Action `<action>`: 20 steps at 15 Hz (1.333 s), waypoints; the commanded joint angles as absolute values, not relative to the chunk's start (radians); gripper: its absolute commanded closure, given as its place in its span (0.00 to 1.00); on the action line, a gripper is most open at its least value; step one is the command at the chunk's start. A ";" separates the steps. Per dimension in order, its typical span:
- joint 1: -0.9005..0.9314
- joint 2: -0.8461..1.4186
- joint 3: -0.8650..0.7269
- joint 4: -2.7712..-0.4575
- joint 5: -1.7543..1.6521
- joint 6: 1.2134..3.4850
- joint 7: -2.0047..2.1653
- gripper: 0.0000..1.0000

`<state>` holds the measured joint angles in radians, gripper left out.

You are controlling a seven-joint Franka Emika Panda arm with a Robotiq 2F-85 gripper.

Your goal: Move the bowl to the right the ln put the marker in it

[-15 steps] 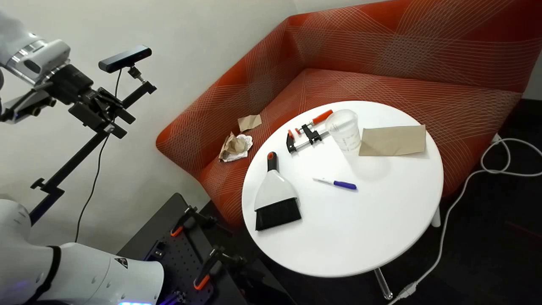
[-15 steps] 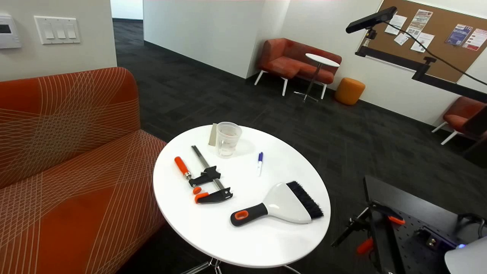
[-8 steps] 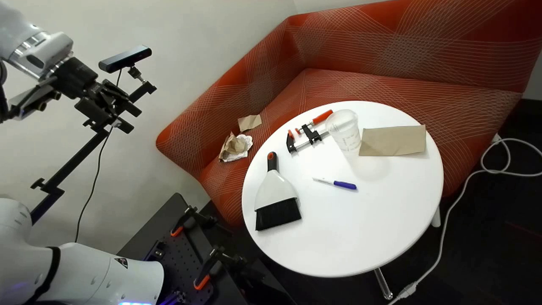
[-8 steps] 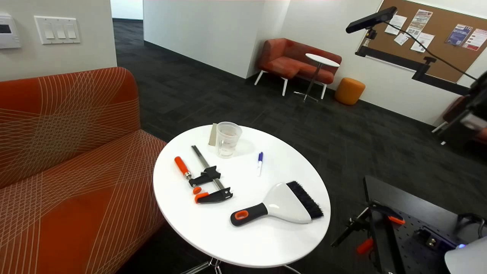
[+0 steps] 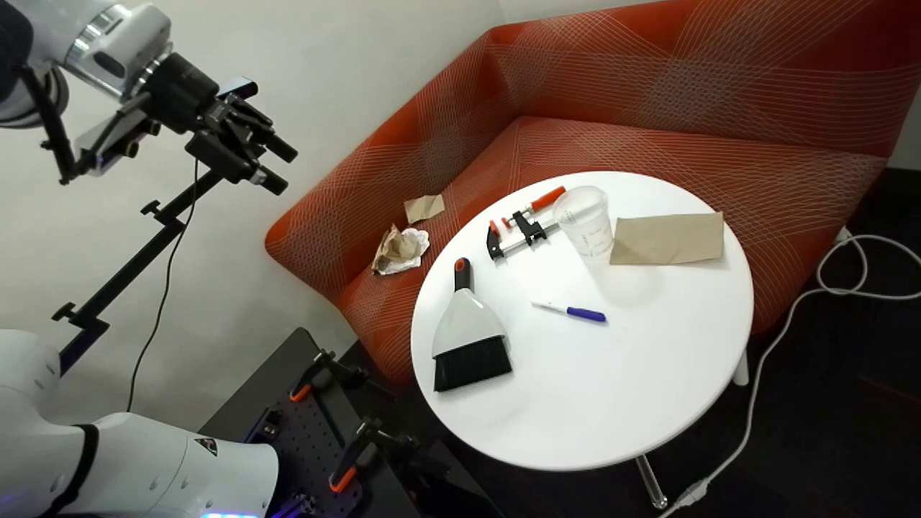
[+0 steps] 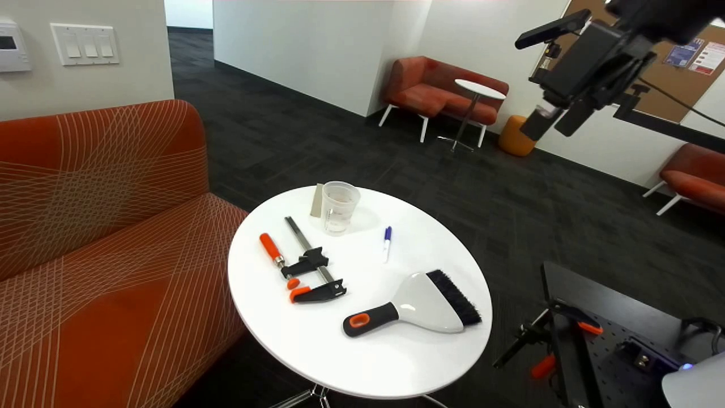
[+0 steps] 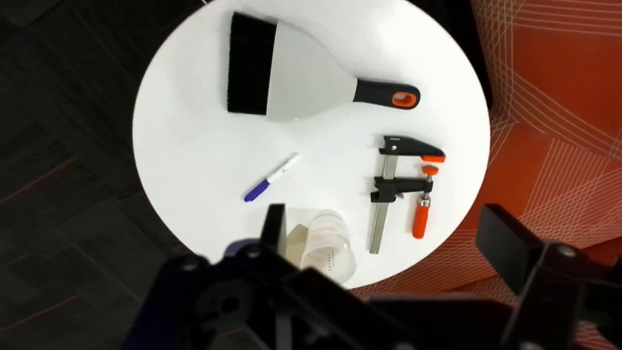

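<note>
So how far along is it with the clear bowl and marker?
Done: nothing for certain; I can't tell whether the bowl already stands where it should. In hand: nothing; the gripper is open and empty. Left: at least the marker, lying on the table outside the bowl.

Round white surface [image 7: 194,136]. Brush [image 7: 311,73] far, bristle end left, handle end right. Clamp [image 7: 387,189] right, red grip near. Marker [image 7: 272,176] left of clamp, purple end near-left. Clear bowl [image 7: 329,243] near, tan piece [image 7: 295,244] just left, part-hidden by claw [image 7: 385,226]; claw spread wide. Red upholstery [image 7: 544,112] right, dark floor [image 7: 58,126] left.
</note>
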<state>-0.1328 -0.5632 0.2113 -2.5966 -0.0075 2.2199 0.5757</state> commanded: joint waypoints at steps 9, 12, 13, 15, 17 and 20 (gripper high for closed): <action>-0.137 -0.219 0.087 -2.371 -0.107 2.287 0.580 0.00; -0.134 -0.171 0.070 -2.335 -0.107 2.287 0.580 0.00; -0.133 -0.168 0.070 -2.332 -0.107 2.287 0.579 0.00; -0.131 -0.168 0.070 -2.331 -0.107 2.286 0.580 0.00; -0.139 -0.132 0.060 -2.301 -0.126 2.314 0.599 0.00; -0.149 -0.055 0.029 -2.232 -0.142 2.356 0.598 0.00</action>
<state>-0.1526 -0.1466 0.0631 -2.3166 -0.1099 2.3243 0.5773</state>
